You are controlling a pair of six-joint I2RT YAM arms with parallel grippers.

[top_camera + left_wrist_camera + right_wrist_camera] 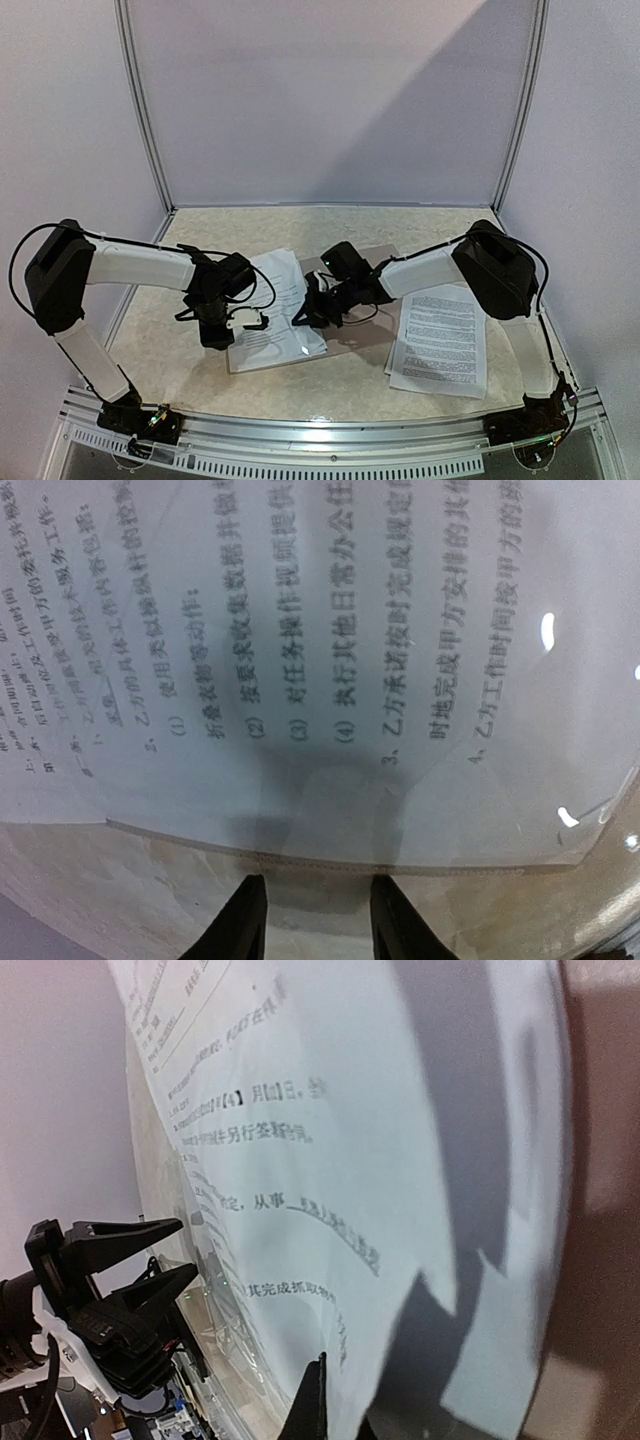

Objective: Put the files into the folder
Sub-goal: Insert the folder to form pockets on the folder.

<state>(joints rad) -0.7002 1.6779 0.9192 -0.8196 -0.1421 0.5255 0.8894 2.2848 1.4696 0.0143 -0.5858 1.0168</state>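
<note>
We hold our left jaws apart at the edge of the files [272, 300] lying on the folder [352, 342]. Our right jaws pinch those files.

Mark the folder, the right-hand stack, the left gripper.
Folder [360, 340], top view, bare strip by its near edge.
Right stack [440, 340], top view, middle of the top sheet.
Left gripper [317, 885], left wrist view, midway between the fingertips.
</note>
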